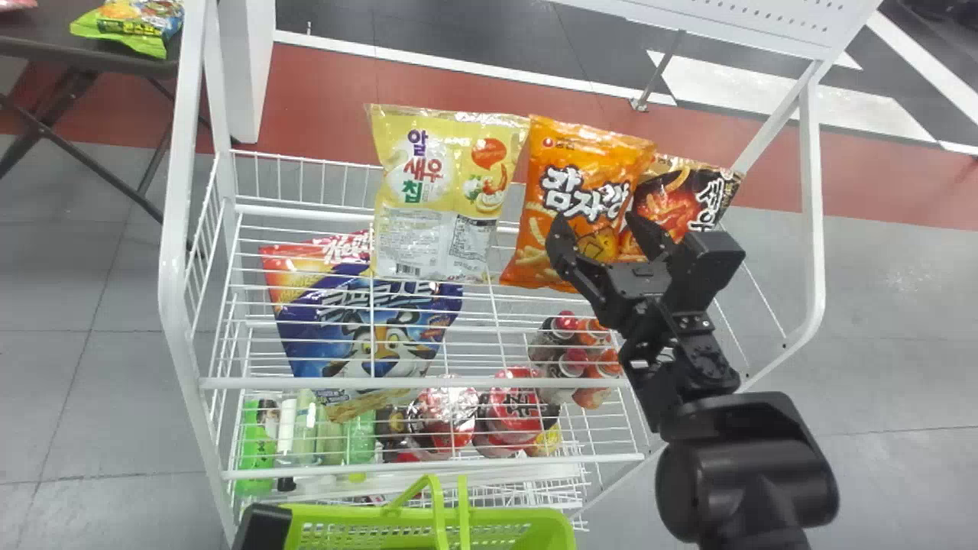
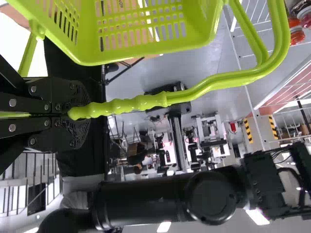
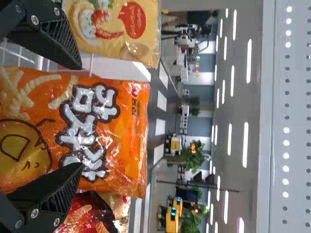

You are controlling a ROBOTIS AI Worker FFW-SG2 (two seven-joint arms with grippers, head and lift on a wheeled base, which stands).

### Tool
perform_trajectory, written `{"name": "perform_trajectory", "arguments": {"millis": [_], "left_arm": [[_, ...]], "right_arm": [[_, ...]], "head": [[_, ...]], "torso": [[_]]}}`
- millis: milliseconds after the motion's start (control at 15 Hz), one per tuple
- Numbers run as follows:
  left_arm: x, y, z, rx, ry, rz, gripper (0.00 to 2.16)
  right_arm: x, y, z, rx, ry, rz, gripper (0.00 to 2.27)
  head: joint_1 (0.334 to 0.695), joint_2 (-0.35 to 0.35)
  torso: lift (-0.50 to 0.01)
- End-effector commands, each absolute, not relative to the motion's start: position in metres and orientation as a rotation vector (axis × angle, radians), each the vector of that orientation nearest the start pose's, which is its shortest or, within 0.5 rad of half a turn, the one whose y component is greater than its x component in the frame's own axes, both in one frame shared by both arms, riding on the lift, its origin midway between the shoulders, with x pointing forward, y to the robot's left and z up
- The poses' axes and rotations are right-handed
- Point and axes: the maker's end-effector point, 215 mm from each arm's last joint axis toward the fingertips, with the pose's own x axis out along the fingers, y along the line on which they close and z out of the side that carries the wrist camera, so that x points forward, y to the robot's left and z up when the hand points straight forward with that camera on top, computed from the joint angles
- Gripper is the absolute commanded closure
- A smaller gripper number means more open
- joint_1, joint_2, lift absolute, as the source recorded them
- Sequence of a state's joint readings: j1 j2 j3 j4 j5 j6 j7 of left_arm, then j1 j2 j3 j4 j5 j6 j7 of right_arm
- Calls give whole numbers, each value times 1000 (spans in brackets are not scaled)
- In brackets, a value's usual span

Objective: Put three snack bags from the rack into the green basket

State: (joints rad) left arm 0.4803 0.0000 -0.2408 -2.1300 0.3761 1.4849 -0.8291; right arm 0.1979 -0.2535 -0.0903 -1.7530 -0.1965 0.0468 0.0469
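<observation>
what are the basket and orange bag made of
The green basket looks like smooth, glossy moulded plastic, from its highlights and slotted walls. The orange snack bag looks like thin, shiny plastic film, perhaps foil-lined, from its wrinkles and glare.

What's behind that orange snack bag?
The left edge of the dark snack bag is tucked behind the orange snack bag. Anything else directly behind it is covered, so I can't tell.

Orange bag [image 1: 581, 202], pale yellow bag [image 1: 447, 198], basket [image 1: 546, 528] lime green (slotted in a grid, too).
</observation>
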Motion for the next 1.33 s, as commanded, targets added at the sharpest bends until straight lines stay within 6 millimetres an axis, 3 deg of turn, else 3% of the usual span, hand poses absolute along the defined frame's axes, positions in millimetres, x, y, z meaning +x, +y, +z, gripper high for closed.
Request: {"name": "perform_trajectory", "arguments": {"millis": [0,400,467,533,600,867,1267], "left_arm": [[126,-88,-430,-838,1276,-1214,1477],[123,-89,-432,-827,1305,-1216,1477],[123,-89,-432,-826,1306,-1216,1463],[124,-88,-432,-827,1305,-1215,1463],[125,-88,-432,-826,1304,-1216,1463],[123,-88,-430,-824,1313,-1217,1460],[122,-87,-430,-821,1319,-1215,1463]], "right_arm": [[558,-335,-358,-67,56,-9,113],[598,-332,-384,-133,129,16,198],[600,-327,-394,-136,171,46,768],[598,-323,-403,-117,206,60,2013],[597,-325,-406,-106,219,56,2226],[582,-317,-393,-105,172,69,2240],[544,-325,-367,-72,103,34,2240]], "head": [[695,-350],[695,-350],[695,-350],[695,-350],[695,-350],[695,-350],[695,-350]], "torso": [[0],[0],[0],[0],[0],[0],[0]]}}
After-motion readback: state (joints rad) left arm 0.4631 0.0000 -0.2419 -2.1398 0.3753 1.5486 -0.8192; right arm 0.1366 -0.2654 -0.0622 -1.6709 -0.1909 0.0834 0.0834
